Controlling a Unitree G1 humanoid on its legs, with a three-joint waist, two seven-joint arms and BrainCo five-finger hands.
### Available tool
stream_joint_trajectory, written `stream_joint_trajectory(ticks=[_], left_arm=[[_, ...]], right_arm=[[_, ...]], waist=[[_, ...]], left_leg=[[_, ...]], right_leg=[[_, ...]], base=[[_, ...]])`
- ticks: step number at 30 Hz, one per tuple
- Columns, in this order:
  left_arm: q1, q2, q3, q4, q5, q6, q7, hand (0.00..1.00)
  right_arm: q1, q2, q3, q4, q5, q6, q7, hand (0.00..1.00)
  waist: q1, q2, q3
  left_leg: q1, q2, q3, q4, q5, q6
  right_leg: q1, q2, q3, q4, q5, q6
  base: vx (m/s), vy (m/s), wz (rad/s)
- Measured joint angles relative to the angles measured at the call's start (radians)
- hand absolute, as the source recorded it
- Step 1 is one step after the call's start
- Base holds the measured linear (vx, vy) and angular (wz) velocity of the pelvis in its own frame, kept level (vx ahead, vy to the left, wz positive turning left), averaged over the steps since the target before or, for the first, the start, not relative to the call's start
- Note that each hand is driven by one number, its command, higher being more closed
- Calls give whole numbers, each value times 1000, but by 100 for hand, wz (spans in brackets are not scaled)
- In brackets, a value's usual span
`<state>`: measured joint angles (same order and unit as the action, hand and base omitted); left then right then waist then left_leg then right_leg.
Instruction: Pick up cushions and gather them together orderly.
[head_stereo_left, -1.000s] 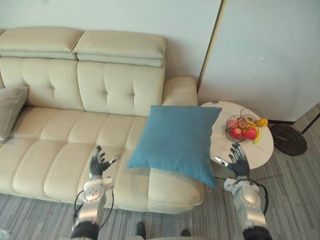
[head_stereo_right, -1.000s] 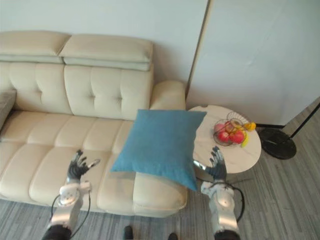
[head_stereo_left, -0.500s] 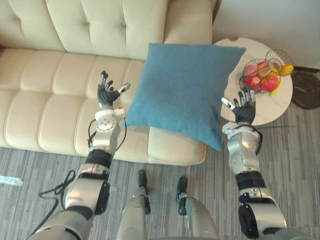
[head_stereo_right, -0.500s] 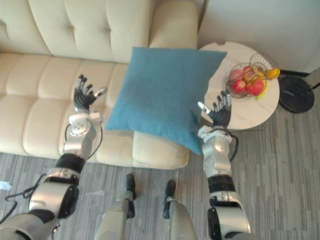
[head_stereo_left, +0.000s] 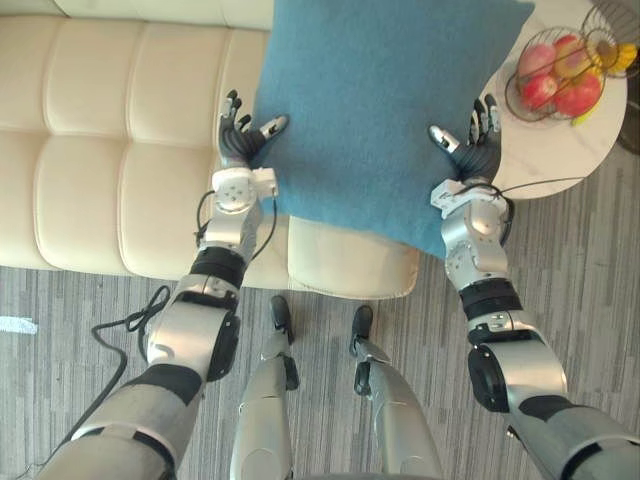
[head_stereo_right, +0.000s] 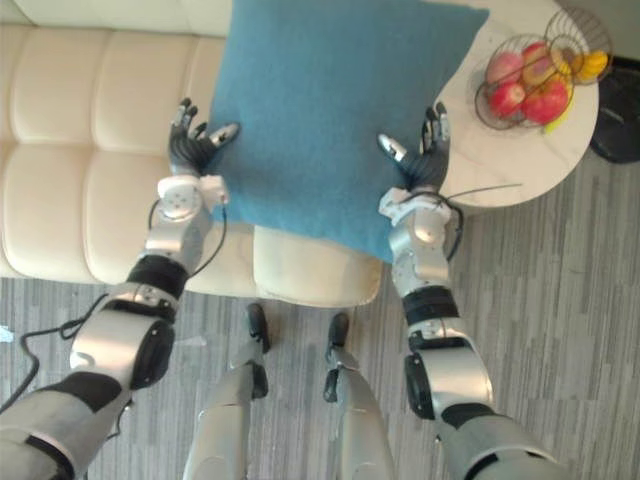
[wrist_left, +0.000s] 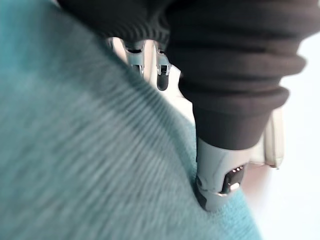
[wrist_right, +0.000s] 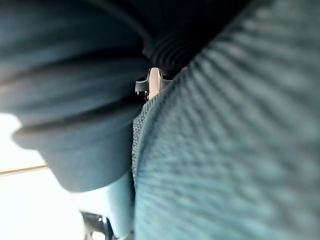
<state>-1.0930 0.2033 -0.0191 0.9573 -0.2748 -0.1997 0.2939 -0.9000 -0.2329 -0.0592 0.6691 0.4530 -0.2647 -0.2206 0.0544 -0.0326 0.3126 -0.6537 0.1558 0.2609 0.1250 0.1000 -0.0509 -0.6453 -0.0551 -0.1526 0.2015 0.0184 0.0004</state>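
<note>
A blue square cushion (head_stereo_left: 370, 100) lies over the right end of the cream sofa (head_stereo_left: 100, 150), its lower corner hanging past the sofa's right side. My left hand (head_stereo_left: 240, 145) is at the cushion's left edge, fingers straight and spread, thumb on the fabric. My right hand (head_stereo_left: 475, 155) stands open at the right edge, thumb touching the cloth. Both palms face inward with the cushion between them. In the left wrist view the teal fabric (wrist_left: 75, 165) lies right against the hand. The same cloth (wrist_right: 240, 150) presses close in the right wrist view.
A round white side table (head_stereo_left: 560, 150) stands just right of the sofa, close to my right hand, with a wire basket of fruit (head_stereo_left: 565, 75) on it. Grey striped floor (head_stereo_left: 80, 310) runs along the sofa's front.
The camera has tipped down and closer. Both hands have moved down and inward from either side and now touch the blue cushion's left and right edges.
</note>
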Motion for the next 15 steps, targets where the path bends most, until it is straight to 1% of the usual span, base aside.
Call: stream_joint_trajectory(ticks=[1,2,3,4,7,10,11,13,15], left_arm=[[-1,-1,0,0,0,-4,8,0],[-1,-5,-2,-1,0,-7,12,0],[-1,-8,-3,-1,0,-8,13,0],[-3,-14,-20,-5,-1,-13,20,100],[-4,-21,-52,-26,-2,-17,34,100],[-4,-20,-61,-45,-5,-17,39,100],[-3,-20,-69,-53,-13,-17,52,100],[-1,-19,-82,-73,-26,-16,57,100],[11,-19,-99,-139,-66,-17,75,100]], right_arm=[[-11,-5,17,19,0,-3,0,0],[-15,-3,25,25,-1,-3,-5,100],[-15,-3,26,25,-1,-3,-7,100],[-19,-4,29,26,-1,-3,-14,100],[-19,-7,31,28,-1,-3,-24,100],[-19,-18,31,28,0,-3,-28,100],[-19,-21,34,28,0,-2,-28,100],[-19,-28,44,27,1,-1,-28,100],[-17,-40,80,17,27,5,-32,100]], waist=[[0,0,0],[0,1,1],[0,1,1],[-1,1,1],[-4,1,1],[-5,1,1],[-3,1,2],[-2,2,12],[0,1,21]], left_leg=[[-7,4,-2,-1,3,-3],[-7,6,-6,-3,6,-5],[-7,7,-7,-4,7,-5],[-7,6,-12,-12,13,-6],[-5,3,-24,-33,29,-7],[-1,1,-32,-45,41,-8],[6,1,-31,-46,42,-8],[21,1,-30,-47,42,-8],[43,1,-25,-51,42,-8]], right_leg=[[-5,4,-2,-3,1,-2],[-5,7,-4,-5,2,-3],[-5,8,-5,-5,2,-3],[-5,9,-9,-6,2,-3],[-5,9,-22,-7,3,-4],[-2,8,-31,-7,3,-5],[4,8,-30,-6,3,-5],[18,8,-30,-5,3,-5],[34,8,-26,-4,2,-5]], base=[[37,-50,0],[40,-53,2],[50,-61,5],[41,-45,6],[40,-36,10],[50,-35,10],[38,-20,0],[39,-18,-1],[36,-25,-4]])
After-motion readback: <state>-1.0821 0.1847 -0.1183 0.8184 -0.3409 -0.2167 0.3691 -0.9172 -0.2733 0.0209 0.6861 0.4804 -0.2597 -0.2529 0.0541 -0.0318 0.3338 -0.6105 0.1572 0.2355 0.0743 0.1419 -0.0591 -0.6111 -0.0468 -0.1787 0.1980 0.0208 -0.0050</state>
